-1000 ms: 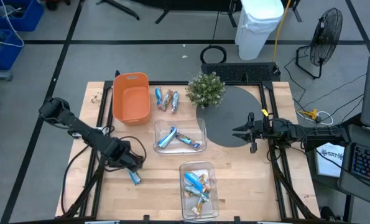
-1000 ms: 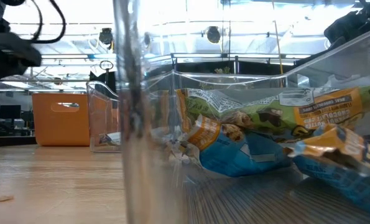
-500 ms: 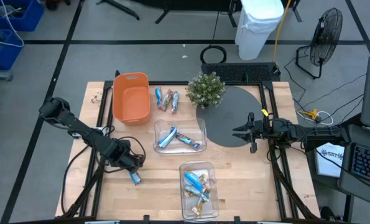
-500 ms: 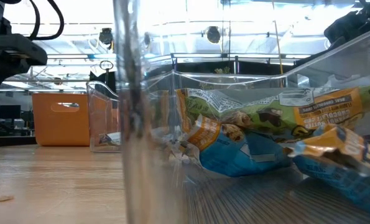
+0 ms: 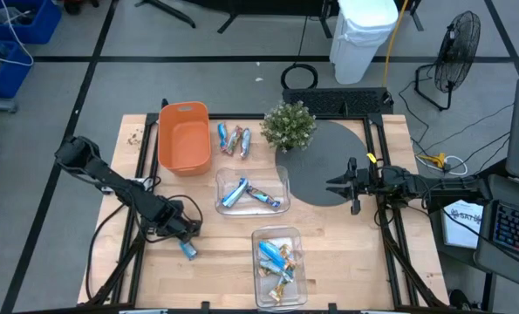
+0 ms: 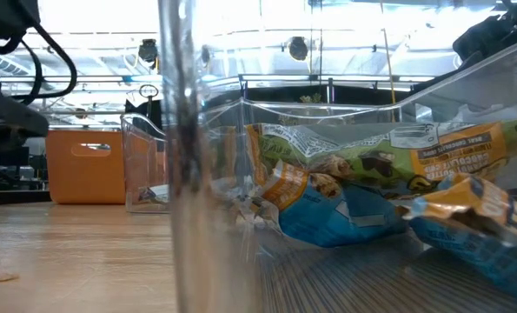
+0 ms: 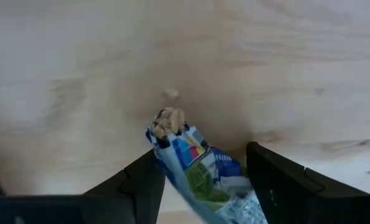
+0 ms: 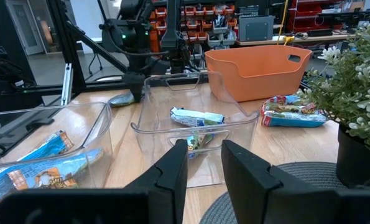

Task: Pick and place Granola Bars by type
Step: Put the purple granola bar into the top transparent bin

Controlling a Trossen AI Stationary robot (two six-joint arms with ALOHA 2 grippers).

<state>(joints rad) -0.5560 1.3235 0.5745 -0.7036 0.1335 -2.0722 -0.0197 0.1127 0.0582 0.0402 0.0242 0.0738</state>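
A blue-and-silver granola bar (image 5: 189,250) lies flat on the wood near the table's left near corner. My left gripper (image 5: 186,237) is low over it and open. In the left wrist view its fingers (image 7: 141,186) stand on either side of the bar (image 7: 197,169). Three more bars (image 5: 233,139) lie beside the orange bin (image 5: 185,138). A clear bin (image 5: 252,194) in the middle holds blue bars. A second clear bin (image 5: 279,262) near the front holds several mixed bars. My right gripper (image 5: 339,185) waits open over the dark round mat (image 5: 329,157). My left gripper comes at the blue bar from above, pointing down, with a finger close on each long side of the wrapper (image 7: 172,149). The bar lies flat on the table. I cannot tell whether the fingers touch it.
A potted plant (image 5: 290,125) stands at the far middle, between the loose bars and the mat. The near clear bin (image 6: 328,200) fills most of the low view. Bare wood lies to the left of and in front of the blue bar.
My left gripper has come down toward the blue bar, shifting slightly toward the table's near edge. The bar has stayed where it was.
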